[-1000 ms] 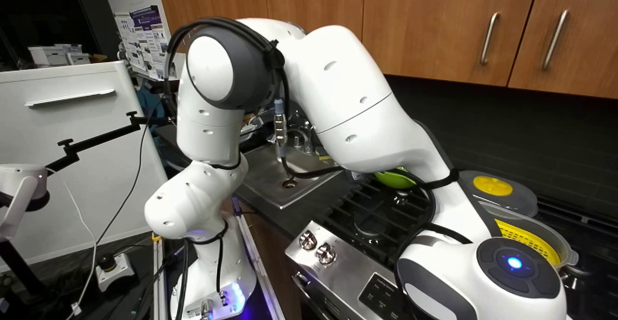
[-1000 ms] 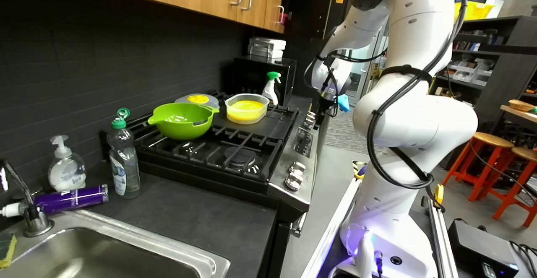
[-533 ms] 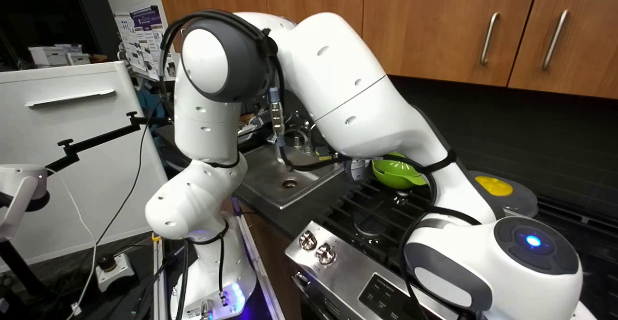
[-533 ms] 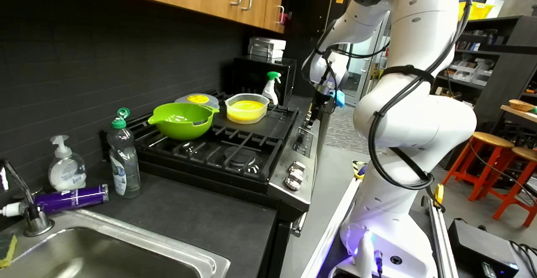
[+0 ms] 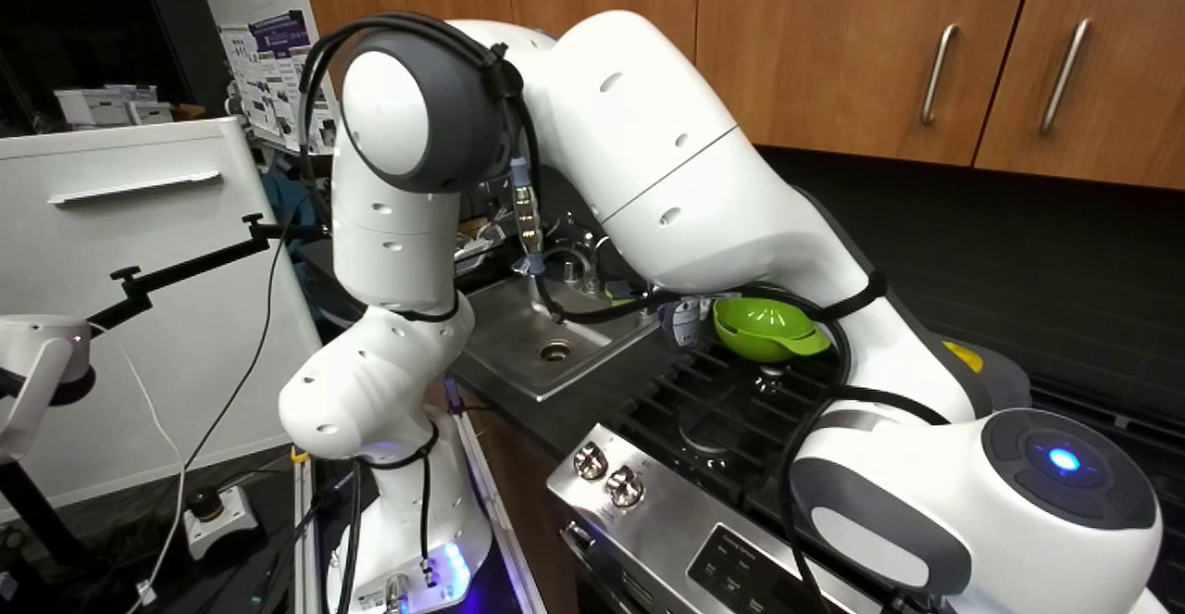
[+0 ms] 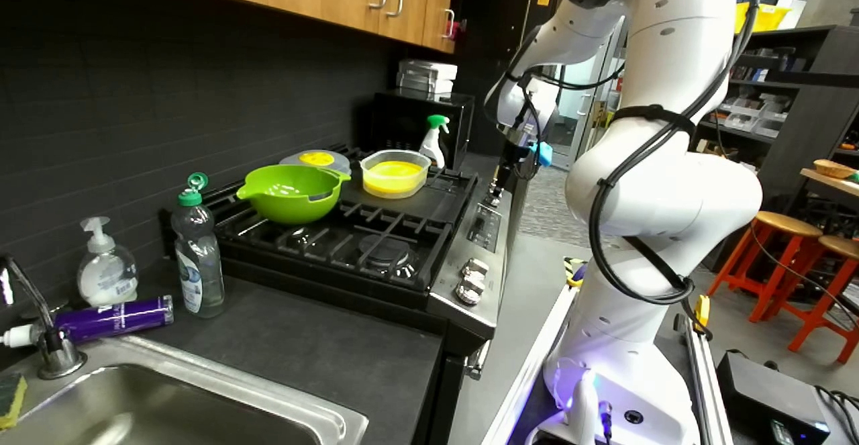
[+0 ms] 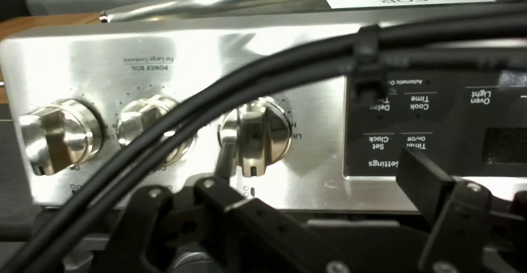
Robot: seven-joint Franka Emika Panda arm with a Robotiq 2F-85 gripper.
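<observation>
Jaws spread wide; the wrist view shows a stove knob [image 7: 256, 138] between them, off-centre.

I see a green bowl [image 6: 290, 198] near a clear tub [image 6: 415, 186] with a yellow insert [image 6: 394, 171], a spray bottle [image 6: 433, 144] by a boxy black appliance [image 6: 399, 123], a purple bottle [image 6: 115, 319] lying beside the sink [image 6: 268, 398], a green-capped bottle [image 6: 198, 260] upright on the bench [image 6: 315, 344], orange-legged stools [image 6: 789, 224]
</observation>
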